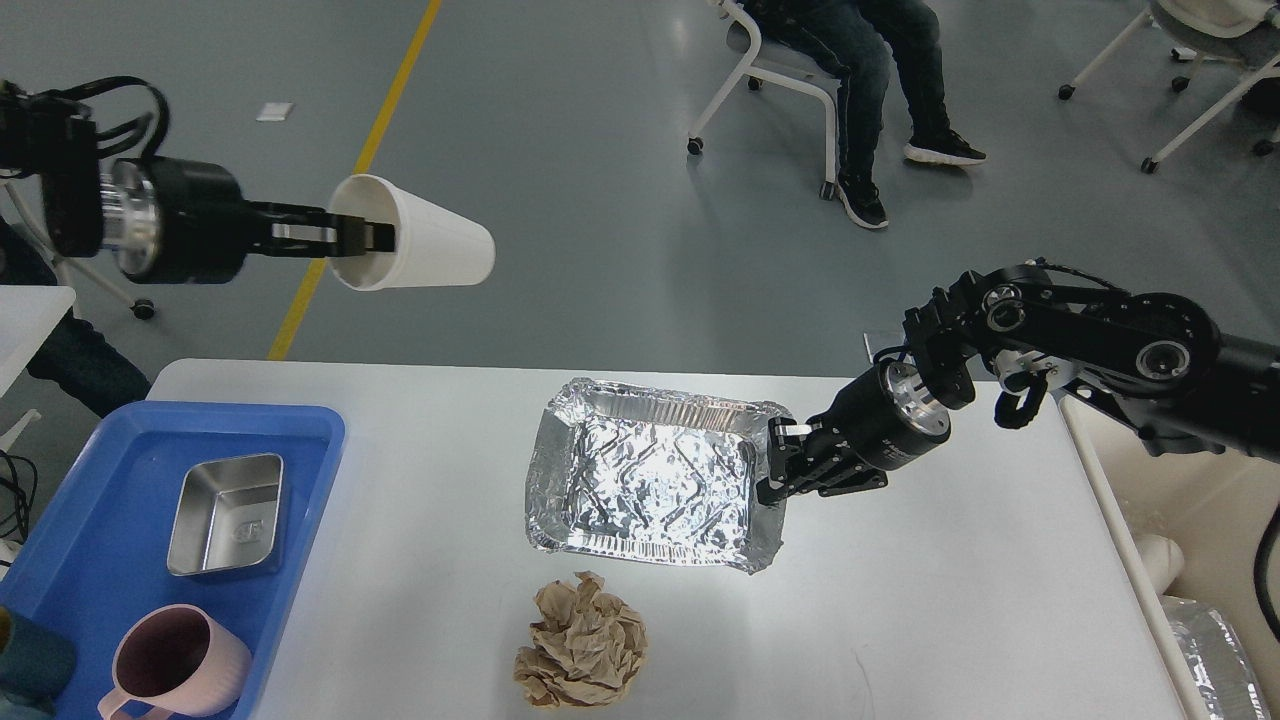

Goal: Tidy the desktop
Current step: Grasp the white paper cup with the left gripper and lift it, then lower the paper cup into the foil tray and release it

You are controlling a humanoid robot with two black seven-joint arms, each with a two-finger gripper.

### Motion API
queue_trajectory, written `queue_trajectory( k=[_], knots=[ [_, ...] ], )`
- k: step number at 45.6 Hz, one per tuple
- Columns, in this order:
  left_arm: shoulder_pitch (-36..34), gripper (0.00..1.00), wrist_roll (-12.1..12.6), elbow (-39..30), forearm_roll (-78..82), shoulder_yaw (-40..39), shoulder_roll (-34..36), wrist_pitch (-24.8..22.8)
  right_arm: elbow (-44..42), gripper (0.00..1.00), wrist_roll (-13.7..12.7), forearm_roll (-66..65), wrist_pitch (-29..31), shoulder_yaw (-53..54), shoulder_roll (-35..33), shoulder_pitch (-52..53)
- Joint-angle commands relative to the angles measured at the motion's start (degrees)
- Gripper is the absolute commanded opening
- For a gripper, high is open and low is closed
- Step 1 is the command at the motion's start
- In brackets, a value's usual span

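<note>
Nearest, the white tabletop (950, 600) spans the lower view, long axis left to right. On it sit one crumpled brown paper ball (581, 645), one foil tray (655, 480) and one blue tray (150, 540) holding one steel dish (226, 513) and one pink mug (178, 662). The right tool (778, 460), arm bent inward, pinches the foil tray's right rim. Farther, the left tool (362, 236), arm level, grips one white cup (415, 246) by its rim, held sideways above the floor.

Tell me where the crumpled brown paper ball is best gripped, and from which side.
Probably from straight above, closing across the middle of the crumpled brown paper ball. It lies low and free on the desktop, with no handle or rim, and its soft folds should compress between the fingers.
</note>
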Motion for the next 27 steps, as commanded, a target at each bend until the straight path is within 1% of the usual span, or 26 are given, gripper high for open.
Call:
queue_trajectory(
  k=[1, 7, 12, 18, 27],
  knots=[
    [-0.4, 0.0, 0.2, 1.0, -0.1, -0.3, -9.6, 0.6, -0.3, 0.0, 0.1, 0.2, 0.3, 0.0, 0.0, -0.2],
    [-0.7, 0.01, 0.6, 2.2, -0.2, -0.3, -17.4, 0.6, -0.3, 0.0, 0.2, 0.3, 0.5, -0.1, 0.4, -0.2],
    [-0.7, 0.01, 0.6, 2.4, 0.0, 0.1, -21.0, 0.4, -0.6, 0.0, 0.2, 0.3, 1.2, -0.1, 1.0, -0.2],
    [-0.5, 0.02, 1.2, 2.7, 0.1, 1.1, -22.9, 0.3, -0.7, 0.0, 0.2, 1.9, 1.7, -0.1, 2.3, 0.0],
    [-0.1, 0.03, 1.4, 2.7, 0.2, 2.3, -23.3, -0.2, -1.5, 0.0, 0.1, 3.4, 2.0, -0.4, 3.2, -0.1]
  ],
)
